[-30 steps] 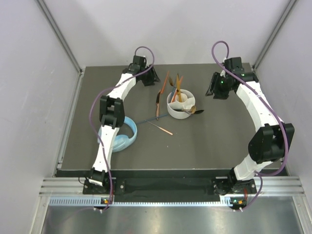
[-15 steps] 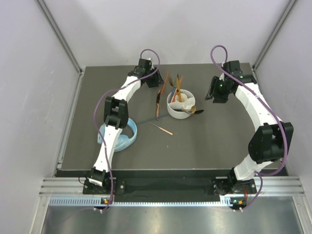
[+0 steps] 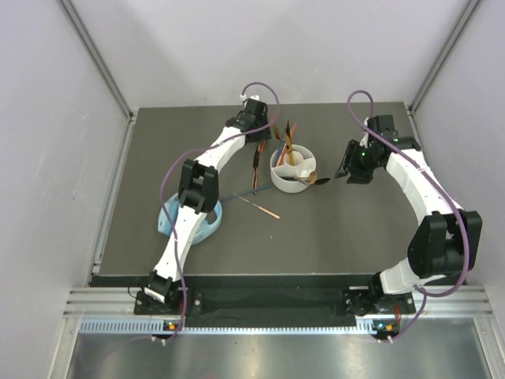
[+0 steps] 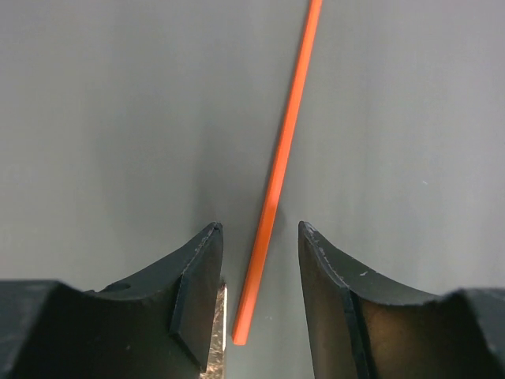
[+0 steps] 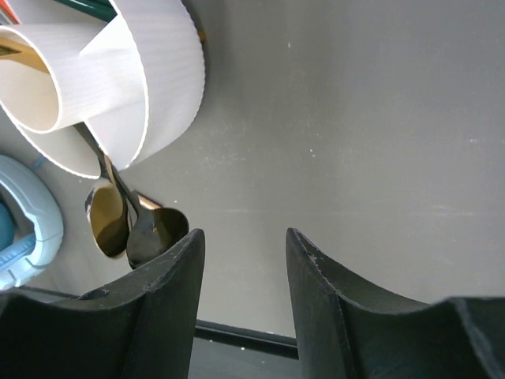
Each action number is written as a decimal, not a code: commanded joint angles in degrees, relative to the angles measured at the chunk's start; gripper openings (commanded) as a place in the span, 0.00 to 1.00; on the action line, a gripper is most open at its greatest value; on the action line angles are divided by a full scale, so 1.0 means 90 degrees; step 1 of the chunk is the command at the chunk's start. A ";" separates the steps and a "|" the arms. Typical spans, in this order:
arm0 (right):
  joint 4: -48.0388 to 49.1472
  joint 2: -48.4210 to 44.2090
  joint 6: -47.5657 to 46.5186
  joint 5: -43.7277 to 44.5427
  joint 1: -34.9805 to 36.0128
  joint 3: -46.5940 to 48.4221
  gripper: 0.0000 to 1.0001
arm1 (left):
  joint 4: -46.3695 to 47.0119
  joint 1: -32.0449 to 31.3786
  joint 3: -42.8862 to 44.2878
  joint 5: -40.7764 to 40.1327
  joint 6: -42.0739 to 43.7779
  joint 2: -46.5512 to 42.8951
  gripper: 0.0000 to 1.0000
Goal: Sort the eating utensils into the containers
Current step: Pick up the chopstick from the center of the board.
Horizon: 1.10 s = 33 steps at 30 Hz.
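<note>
Orange chopstick [image 4: 276,174] now lies inside the spread left claw [image 4: 259,237], which swung rightward.

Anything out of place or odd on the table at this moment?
Light blue headphones lie at the near left, the only thing here that is not cutlery or its holder. Two spoons lean out over the rim of the white holder, handles inside. Nothing looks spilled or damaged.
</note>
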 commanded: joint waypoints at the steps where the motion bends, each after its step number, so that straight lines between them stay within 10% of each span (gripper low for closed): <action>1: 0.0204 -0.0470 0.0002 -0.0269 -0.0146 -0.0210 0.46 | -0.1046 -0.0213 -0.0081 -0.1540 0.0045 0.0136 0.49; 13: 0.0263 -0.0919 -0.0047 -0.0728 -0.0596 -0.0816 0.46 | -0.1523 -0.0311 -0.0022 -0.1463 -0.0229 0.0605 0.47; 33: 0.0214 -0.1368 0.0011 -0.0992 -0.1278 -0.1051 0.46 | -0.1865 -0.0506 -0.0129 -0.1151 0.0377 0.0527 0.10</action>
